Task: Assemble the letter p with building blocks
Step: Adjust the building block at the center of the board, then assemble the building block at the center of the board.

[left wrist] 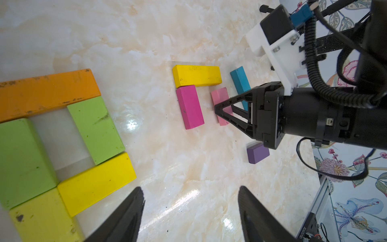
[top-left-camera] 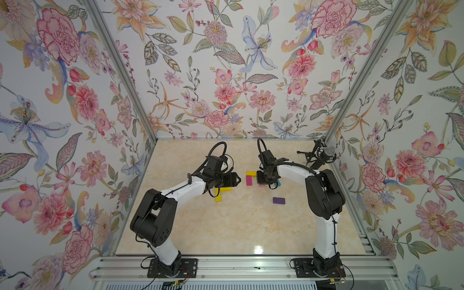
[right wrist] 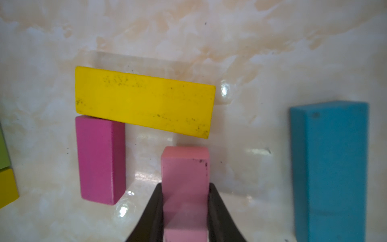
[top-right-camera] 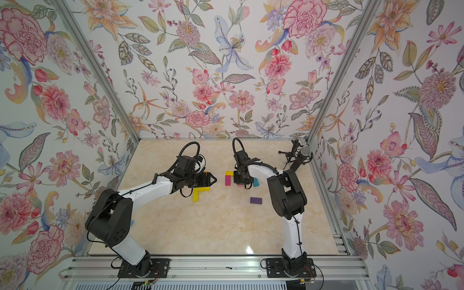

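Light pink block [right wrist: 185, 165] is pinched by the right gripper [right wrist: 185, 187], one finger pressed on each long side. It sits low at the tabletop [top-left-camera: 226, 226]; can't tell if it touches. Its free end points at the long yellow block [right wrist: 144, 101], near its end, with a small gap. Magenta block [right wrist: 98, 159] lies parallel beside it, apart, with its end touching the long yellow block. Teal block [right wrist: 328, 167] lies on the other side, well apart. Purple block [left wrist: 257, 152] lies alone, nearer the robot bases in both top views.

A second group lies further toward the left arm. Orange block [left wrist: 48, 92], a lime green block [left wrist: 96, 127], a second yellow block [left wrist: 96, 182] and another lime green block [left wrist: 23, 161] touch in a ring around a bare patch. A pale yellow block [left wrist: 41, 218] butts on at the end.

Left gripper [left wrist: 190, 188] is just beside this group, fingers spread, nothing between them.
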